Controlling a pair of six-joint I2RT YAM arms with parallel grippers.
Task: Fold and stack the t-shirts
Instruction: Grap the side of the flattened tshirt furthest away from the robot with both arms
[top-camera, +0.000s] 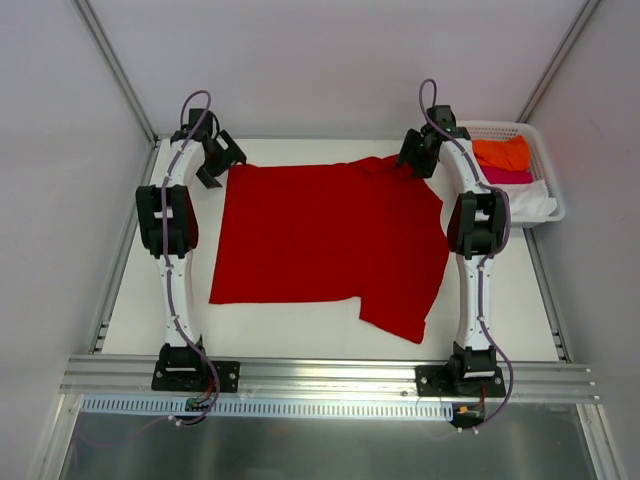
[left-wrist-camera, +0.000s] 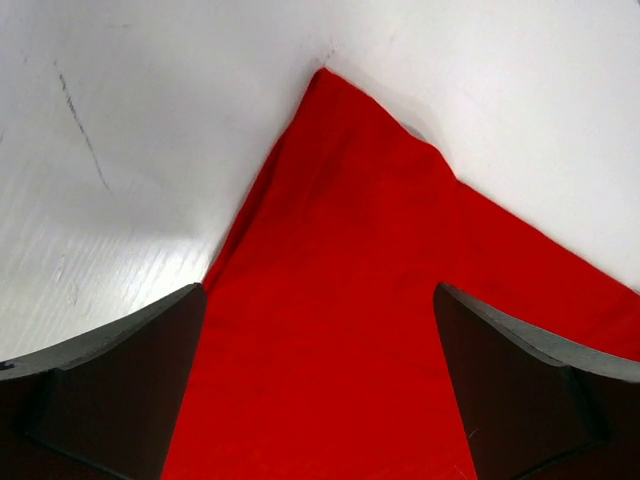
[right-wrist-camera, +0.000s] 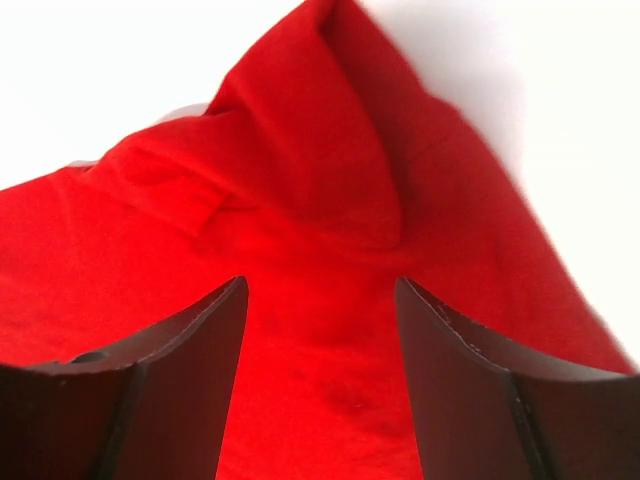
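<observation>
Fingers (left-wrist-camera: 110, 390) of left gripper (left-wrist-camera: 320, 290) spread wide, red t-shirt (top-camera: 320, 240) corner between tips; right gripper (right-wrist-camera: 320, 285) fingers apart, nothing clamped, bunched cloth just ahead. Likely poised to pinch far edge for fold.

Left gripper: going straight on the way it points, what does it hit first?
Most likely the red t-shirt: its corner lies right ahead of the left gripper, between its open jaws, flat on the white table. How far off the cloth is, the wrist view doesn't show.
</observation>
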